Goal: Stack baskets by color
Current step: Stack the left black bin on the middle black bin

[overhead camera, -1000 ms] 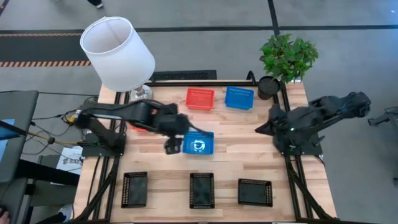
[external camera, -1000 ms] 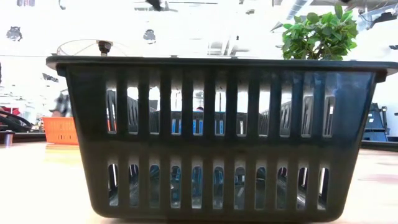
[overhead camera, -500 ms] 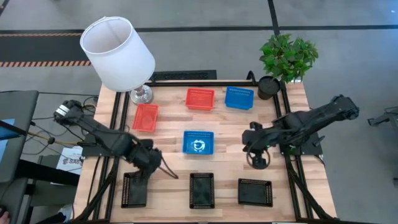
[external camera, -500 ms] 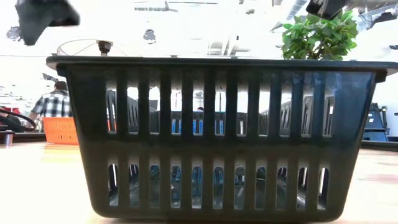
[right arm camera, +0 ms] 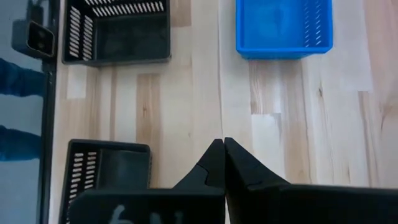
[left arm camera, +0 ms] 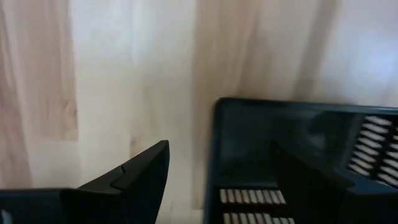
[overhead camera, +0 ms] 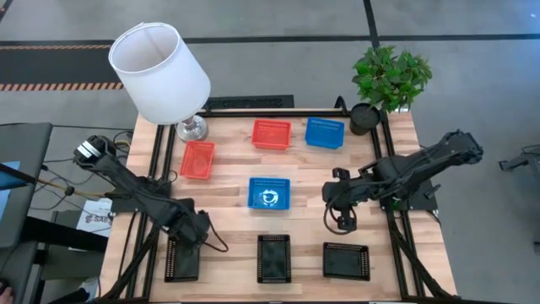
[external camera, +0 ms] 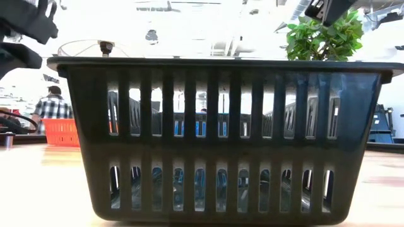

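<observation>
Three black baskets stand along the near edge: left (overhead camera: 183,257), middle (overhead camera: 273,257) and right (overhead camera: 346,260). A blue basket (overhead camera: 269,193) sits at the table's centre and another (overhead camera: 325,133) at the far side. Two red baskets (overhead camera: 272,133) (overhead camera: 197,160) lie far and left. My left gripper (overhead camera: 196,230) hangs open, pointing down over the left black basket's far end. In the left wrist view (left arm camera: 217,146) one finger is outside the basket's wall (left arm camera: 214,155) and one is over its inside. My right gripper (overhead camera: 340,221) is shut, empty, above bare wood near the right black basket.
A white lampshade (overhead camera: 159,72) on its stand occupies the far left corner, and a potted plant (overhead camera: 390,80) the far right. The middle black basket (external camera: 221,139) fills the low view. A person (external camera: 50,107) stands in the room beyond. Bare wood lies between the basket rows.
My left gripper has swung from over the centre blue basket toward the near left corner and sunk to the left black basket's far end, staying open. My right arm has reached from the right edge toward the table's middle and lowered, fingers shut. No basket has moved.
</observation>
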`<state>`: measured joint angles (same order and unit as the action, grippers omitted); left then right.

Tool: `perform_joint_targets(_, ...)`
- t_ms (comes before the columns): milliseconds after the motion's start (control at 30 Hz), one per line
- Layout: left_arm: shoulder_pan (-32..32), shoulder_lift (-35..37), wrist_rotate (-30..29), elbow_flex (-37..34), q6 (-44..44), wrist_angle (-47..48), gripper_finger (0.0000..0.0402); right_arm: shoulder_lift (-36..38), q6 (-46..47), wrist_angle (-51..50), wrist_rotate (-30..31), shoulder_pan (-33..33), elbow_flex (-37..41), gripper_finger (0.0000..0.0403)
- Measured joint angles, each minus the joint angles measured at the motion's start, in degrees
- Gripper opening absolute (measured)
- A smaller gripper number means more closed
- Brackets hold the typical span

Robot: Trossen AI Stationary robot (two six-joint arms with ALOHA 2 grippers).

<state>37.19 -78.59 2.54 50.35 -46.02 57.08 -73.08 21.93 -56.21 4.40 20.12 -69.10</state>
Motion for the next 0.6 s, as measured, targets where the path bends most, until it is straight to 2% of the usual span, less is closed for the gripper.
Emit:
perform_joint_targets(200,0.15,-0.04,0.94,-3.26,-0.35,-0.64,0.0262,0.76,0.05,0.35,0.02,0.11,-0.02,0.001)
perform_joint_targets(400,0.15,-0.26,2.09,-5.97,0.3,-5.97,0.0257,0.78,0.09,0.31,0.02,0.11,-0.02,0.001)
perform_joint_targets(600,0.14,-0.26,3.39,-7.52,0.22,-7.25,0.0209,0.78,0.07,0.21,0.02,0.11,-0.02,0.001)
